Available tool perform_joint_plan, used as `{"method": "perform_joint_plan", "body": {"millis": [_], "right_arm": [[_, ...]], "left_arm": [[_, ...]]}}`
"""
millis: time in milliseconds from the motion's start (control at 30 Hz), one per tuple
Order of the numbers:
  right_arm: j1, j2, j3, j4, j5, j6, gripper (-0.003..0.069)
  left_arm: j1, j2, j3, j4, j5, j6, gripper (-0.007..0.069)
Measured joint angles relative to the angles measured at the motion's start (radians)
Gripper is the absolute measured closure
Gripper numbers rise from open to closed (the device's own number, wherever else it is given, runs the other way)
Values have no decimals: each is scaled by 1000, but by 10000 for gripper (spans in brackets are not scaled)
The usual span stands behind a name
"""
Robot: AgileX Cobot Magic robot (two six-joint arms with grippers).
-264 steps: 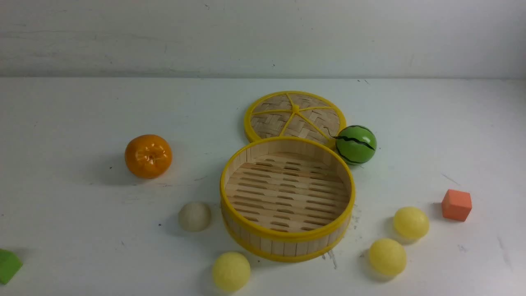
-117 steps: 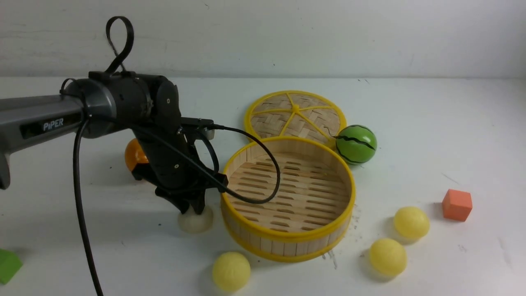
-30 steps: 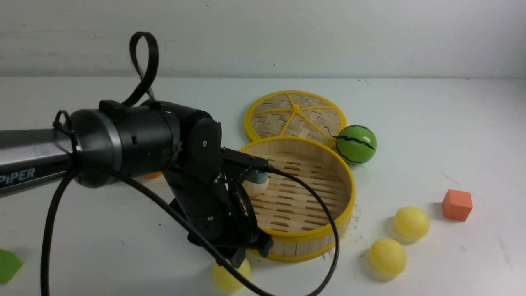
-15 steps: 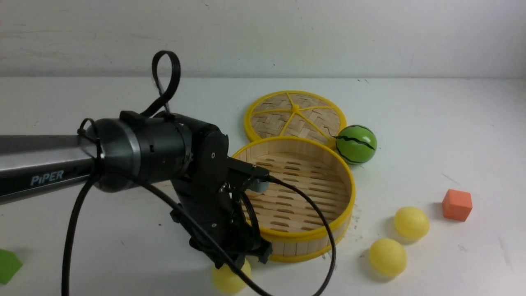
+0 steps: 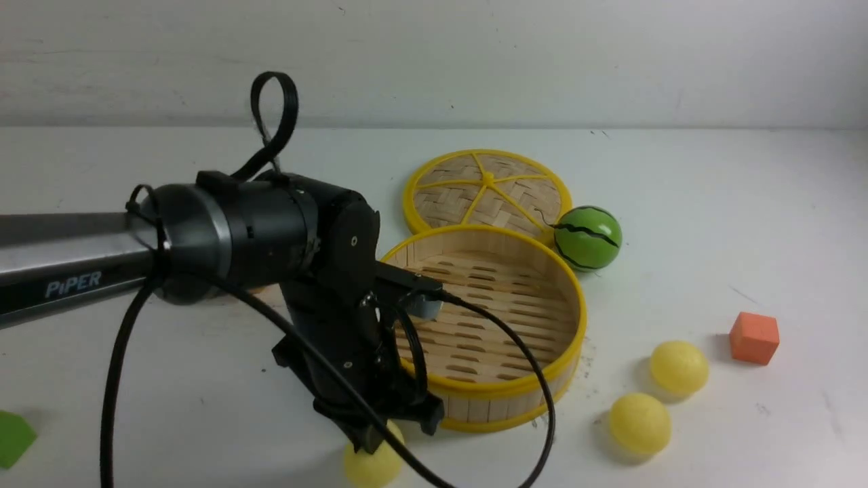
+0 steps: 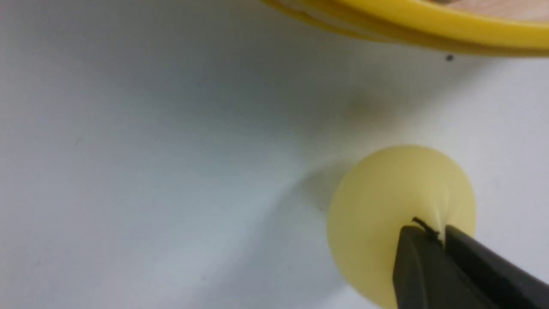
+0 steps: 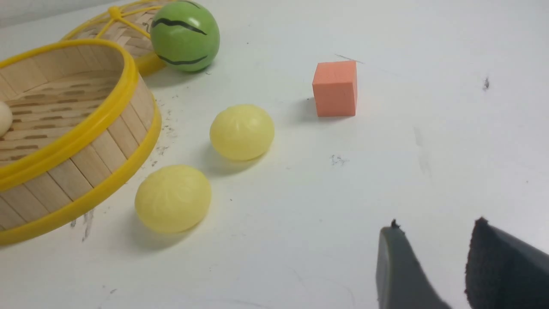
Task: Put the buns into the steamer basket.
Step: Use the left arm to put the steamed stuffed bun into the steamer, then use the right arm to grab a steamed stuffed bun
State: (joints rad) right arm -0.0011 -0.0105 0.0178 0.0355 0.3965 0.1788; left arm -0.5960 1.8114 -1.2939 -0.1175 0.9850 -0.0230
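My left gripper [image 6: 441, 234] pinched a yellow bun [image 6: 386, 214] just beside the steamer basket [image 5: 505, 390], while my right gripper [image 7: 433, 244] hung parted, empty.

Left arm: it reaches in from the left side, the wrist bent down toward the desk.
Left end effector [image 6: 441, 238]: the 2 tips are pressed nearly together, pinching a pale yellow bun [image 6: 386, 206].
Right end effector [image 7: 433, 262]: low over the desk, the 2 fingers stand apart, nothing between them.
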Motion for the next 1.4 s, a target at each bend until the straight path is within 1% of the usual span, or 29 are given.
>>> {"method": "perform_joint_plan", "body": {"millis": [100,233,367,567,667,767,800,833,867,967,1000,1067,1100,1133,1200,1267,1300,1367,1400], "right_arm": [[0,0,0,0,0,0,418],[0,0,0,0,0,0,418],[0,0,0,-1,0,0,418],[0,0,0,-1,0,0,418],[0,0,0,-1,0,0,418],[0,0,0,-1,0,0,418],[0,0,0,-1,0,0,418],[0,0,0,-1,0,0,418],[0,0,0,-1,0,0,418],[0,0,0,-1,0,0,418],[0,0,0,-1,0,0,418],[0,0,0,-1,0,0,418],[0,0,0,-1,0,0,418],[0,0,0,-1,0,0,418],[0,0,0,-1,0,0,418],[0,0,0,-1,0,0,418],[0,0,0,-1,0,0,418],[0,0,0,-1,0,0,418],[0,0,0,-1,0,0,418]], "left_arm": [[0,-60,-67,-29,43,0,638],[0,-71,-180,-54,38,5,638],[0,-6,-261,-60,23,28,638],[0,202,-410,-62,13,48,638],[0,269,-459,-62,41,48,618],[0,312,-500,-62,62,49,529],[0,315,-505,-62,62,49,486],[0,315,-506,-62,62,49,476],[0,315,-509,-62,65,48,405],[0,299,-510,-62,82,16,263],[0,284,-510,-62,98,-3,223],[0,234,-510,-61,139,-36,186],[0,199,-510,-58,165,-50,187],[0,168,-510,-55,185,-57,205],[0,97,-510,-43,220,-70,272],[0,-23,-502,-26,239,-81,458],[0,-52,-494,-23,239,-83,508],[0,-175,-431,-10,245,-85,635],[0,-186,-423,-10,245,-85,635]]}}
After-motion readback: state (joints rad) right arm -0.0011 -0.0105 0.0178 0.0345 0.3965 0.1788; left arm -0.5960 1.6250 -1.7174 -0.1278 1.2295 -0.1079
